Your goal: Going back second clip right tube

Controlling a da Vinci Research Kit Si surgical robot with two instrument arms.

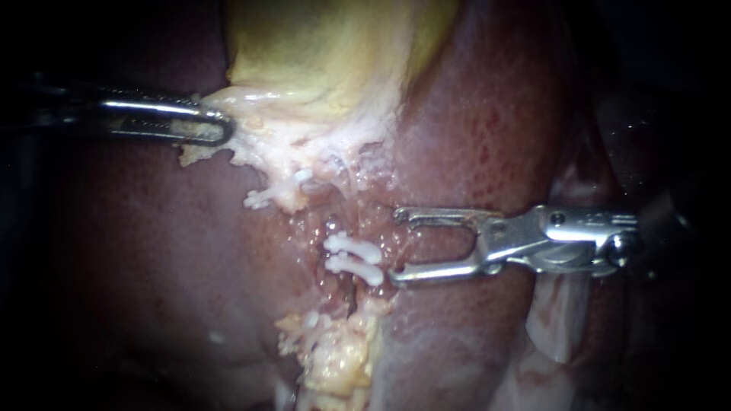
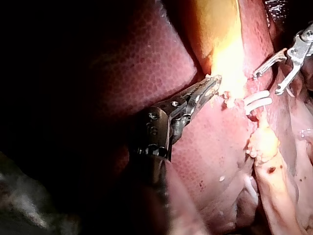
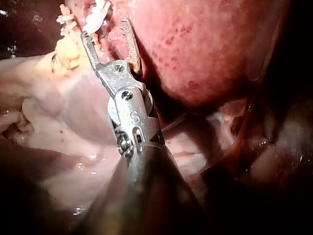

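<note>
The right instrument is shown with its jaws spread wide and empty; nothing is gripped. Just ahead of the jaw tips, two white clips are seated side by side, an upper clip and a lower clip. The tube beneath them cannot be made out. The left instrument is closed on pale tissue at the lower edge of the gallbladder, and a third clip lies below that grip, on the tissue hanging from the gallbladder.
</note>
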